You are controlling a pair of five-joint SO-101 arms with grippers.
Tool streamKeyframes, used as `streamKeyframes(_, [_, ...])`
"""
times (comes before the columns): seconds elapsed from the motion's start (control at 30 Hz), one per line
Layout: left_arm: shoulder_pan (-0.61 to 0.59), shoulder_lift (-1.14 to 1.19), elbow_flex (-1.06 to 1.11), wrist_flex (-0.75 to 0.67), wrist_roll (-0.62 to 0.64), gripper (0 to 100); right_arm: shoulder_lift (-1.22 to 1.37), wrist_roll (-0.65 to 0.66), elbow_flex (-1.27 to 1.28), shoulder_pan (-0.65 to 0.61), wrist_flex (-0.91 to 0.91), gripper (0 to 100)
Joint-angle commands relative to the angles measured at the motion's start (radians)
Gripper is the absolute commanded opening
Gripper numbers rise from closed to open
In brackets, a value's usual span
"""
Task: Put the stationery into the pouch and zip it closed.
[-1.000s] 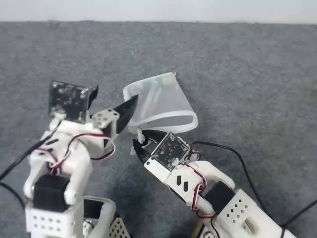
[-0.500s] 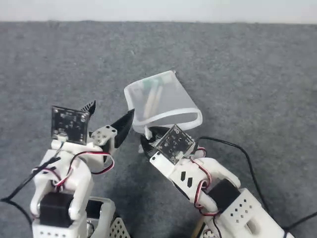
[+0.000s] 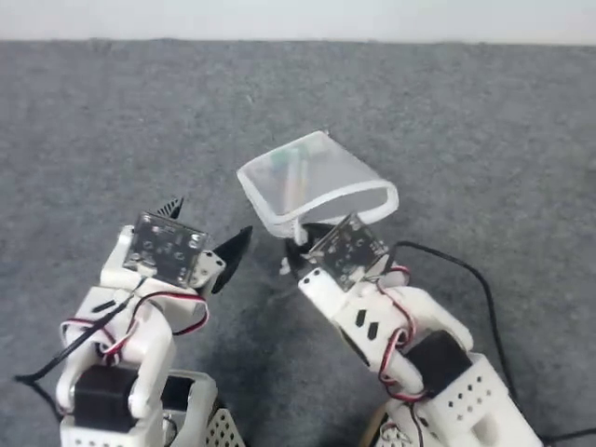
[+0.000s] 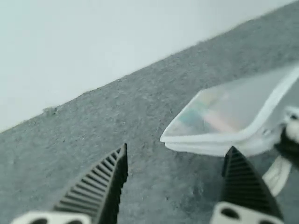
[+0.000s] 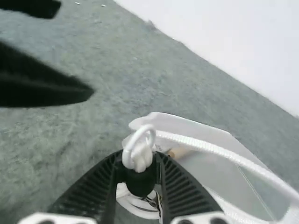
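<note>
As viewed from above, noted right claw (image 3: 298,240) clamped on small white zip pull (image 5: 138,154) at near corner of translucent mesh pouch (image 3: 312,177), zip running rightward; left claw (image 3: 209,217) spread, alongside.

White plastic arms (image 3: 121,335); black ribbed fingers (image 4: 100,191); red, white, black wires (image 3: 177,312); black cables (image 3: 470,279); bare circuit boards (image 3: 168,247).

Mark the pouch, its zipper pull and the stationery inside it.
pouch (image 3: 343,172), high view, translucent side panel.
zipper pull (image 5: 138,151), right wrist view, white looped end.
stationery (image 4: 204,115), left wrist view, coloured patch seen through the pouch.
</note>
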Motion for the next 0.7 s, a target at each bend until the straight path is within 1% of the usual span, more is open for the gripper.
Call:
streamKeyframes(0.0, [0.044,-0.003,-0.012,0.035,-0.101,31,-0.039,0.077,-0.118,0.019,0.076,0.6])
streamKeyframes(0.07, [0.084,-0.002,-0.01,0.044,-0.124,31,-0.039,0.104,-0.126,0.016,0.093,0.6])
streamKeyframes(0.17, [0.135,-0.002,-0.01,0.044,-0.133,31,-0.041,0.107,-0.133,0.018,0.099,0.6])
streamKeyframes(0.23, [0.161,-0.005,0.008,0.038,-0.169,31,-0.042,0.107,-0.133,0.016,0.099,0.6])
streamKeyframes(0.37, [0.204,-0.006,0.041,0.035,-0.192,31,-0.105,0.109,-0.135,0.015,0.122,0.6])
streamKeyframes(0.5, [0.219,-0.006,0.068,-0.026,-0.192,31,-0.177,0.109,-0.153,0.013,0.166,0.6])
streamKeyframes(0.67, [0.284,-0.002,0.142,-0.144,-0.19,31,-0.206,0.11,-0.161,0.013,0.191,0.6])
